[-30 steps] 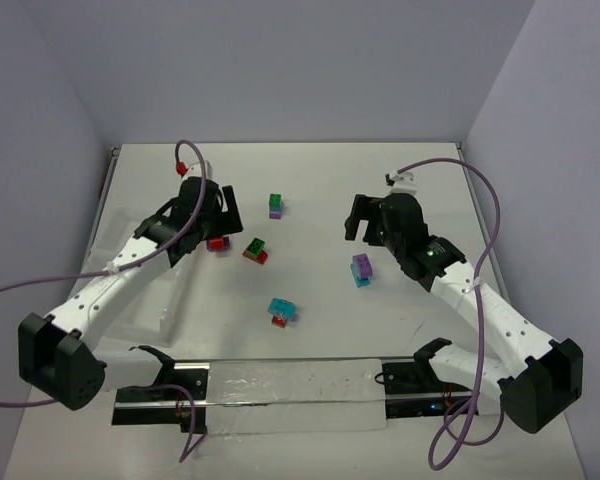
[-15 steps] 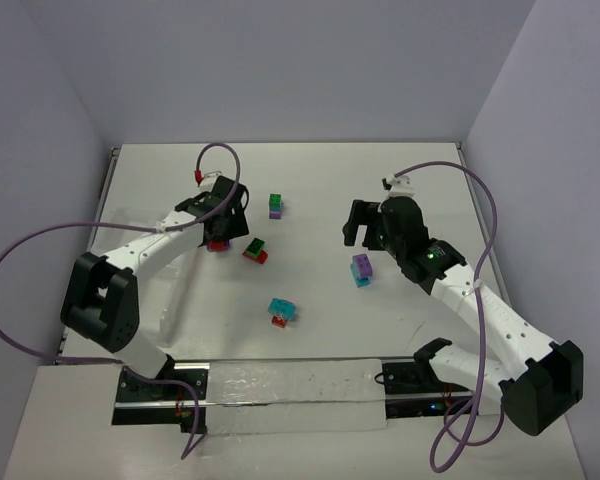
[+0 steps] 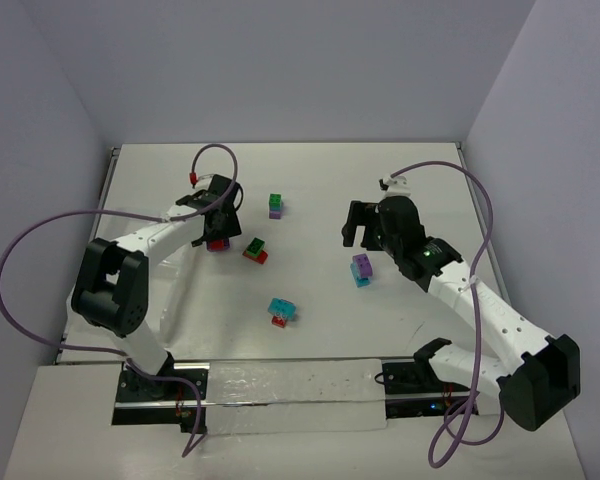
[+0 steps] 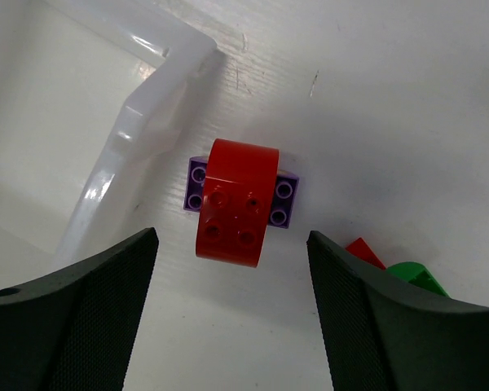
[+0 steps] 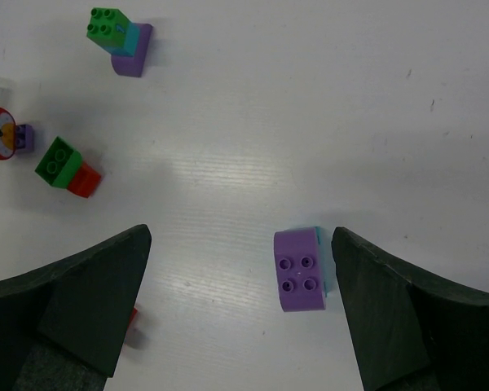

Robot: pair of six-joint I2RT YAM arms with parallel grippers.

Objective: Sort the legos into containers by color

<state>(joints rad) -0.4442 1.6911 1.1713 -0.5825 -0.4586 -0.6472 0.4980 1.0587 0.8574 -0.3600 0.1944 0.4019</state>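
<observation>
The white worktop [image 3: 310,180] carried everything. The clear tray [image 4: 143,114] lay along its left side (only a rounded corner showed sharply, in the left wrist view). The left arm [image 3: 150,235] reached forward beside the tray, and the right arm [image 3: 480,310] stretched in from the right toward the middle.

The left gripper [image 4: 230,236] hung directly over a red-on-purple pair [image 4: 240,187]. Its jaws stood apart, one on each side of the pair with bare worktop showing in both gaps, so it grasped nothing. That pair sat on the worktop just outside the tray's corner.

The right gripper [image 5: 241,232] was spread wide and empty above a purple-on-cyan pair [image 5: 300,269]. This pair lay between the fingers, closer to the right-hand one in the wrist view and clear of it.

The other legos were scattered between the arms, all on the worktop and outside the tray. A green-on-red pair [image 3: 255,250] lay near the left gripper. A green-topped stack [image 3: 275,206], with purple at its base, stood farther back. A cyan-on-red pair [image 3: 281,312] sat nearest the arm bases.
</observation>
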